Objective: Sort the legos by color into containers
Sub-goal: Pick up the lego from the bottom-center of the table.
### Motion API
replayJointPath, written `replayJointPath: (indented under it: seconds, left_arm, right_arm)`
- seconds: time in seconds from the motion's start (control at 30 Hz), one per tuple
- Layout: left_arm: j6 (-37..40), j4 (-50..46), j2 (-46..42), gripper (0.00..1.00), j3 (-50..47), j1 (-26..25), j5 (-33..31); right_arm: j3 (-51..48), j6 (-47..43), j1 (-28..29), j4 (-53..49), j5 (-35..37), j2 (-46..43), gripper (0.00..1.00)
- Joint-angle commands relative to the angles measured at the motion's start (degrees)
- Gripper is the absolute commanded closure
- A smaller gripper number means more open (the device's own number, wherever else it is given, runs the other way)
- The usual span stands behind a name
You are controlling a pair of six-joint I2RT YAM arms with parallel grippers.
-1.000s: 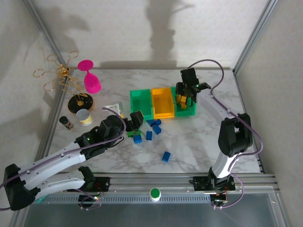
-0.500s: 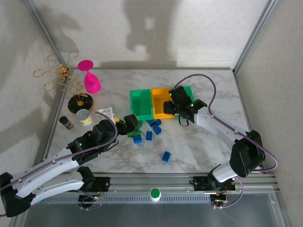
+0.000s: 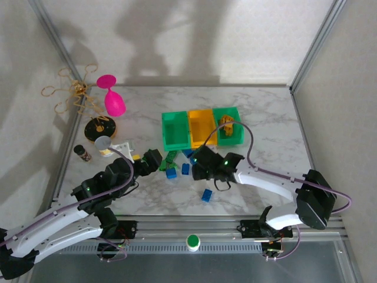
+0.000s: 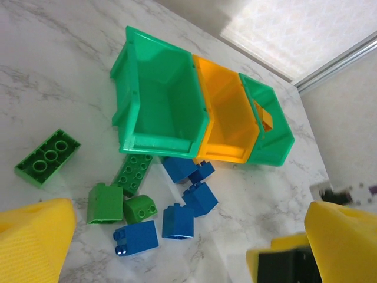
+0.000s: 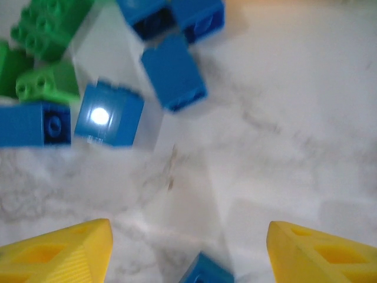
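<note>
Three containers stand in a row: a green bin (image 3: 175,131) (image 4: 159,100), an orange-yellow bin (image 3: 202,127) (image 4: 227,121) and a second green bin (image 3: 230,131) (image 4: 274,135) with orange pieces (image 3: 225,125) inside. Loose blue legos (image 4: 178,221) (image 5: 174,71) and green legos (image 4: 105,203) (image 5: 47,82) lie in front of them. One blue brick (image 3: 206,195) (image 5: 206,274) lies apart, nearer the front. My right gripper (image 3: 197,165) (image 5: 188,230) hangs open above the table beside the pile, that lone brick low between its fingers. My left gripper (image 3: 150,159) (image 4: 188,259) is open and empty, left of the pile.
A pink goblet (image 3: 112,100), a gold wire stand (image 3: 76,94), a small round cup (image 3: 103,144) and a dark little bottle (image 3: 82,153) stand at the back left. A flat green brick (image 4: 47,158) lies left of the pile. Bare marble stretches right of the bins.
My right arm has swung from above the right green bin down to the loose bricks, its jaws widening. My left gripper has drawn back to the left, away from the pile.
</note>
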Motion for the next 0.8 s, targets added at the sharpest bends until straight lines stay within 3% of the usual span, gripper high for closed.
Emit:
replayJointPath:
  seconds: [0.0, 0.27, 0.77]
  left_arm:
    - [-1.3, -3.9, -1.2, 0.00, -1.1, 0.6, -0.8]
    - [-1.5, -5.2, -1.4, 0.00, -1.5, 0.6, 0.7]
    - [-2.0, -4.6, -2.0, 0.00, -2.3, 0.6, 0.6]
  right_arm:
    - [-2.1, 13.0, 4.6, -2.7, 3.9, -0.3, 0.28]
    - [-7.2, 24.0, 11.5, -3.4, 4.5, 0.1, 0.24]
    - [-7.7, 22.7, 13.1, 4.4, 0.9, 8.2, 0.30]
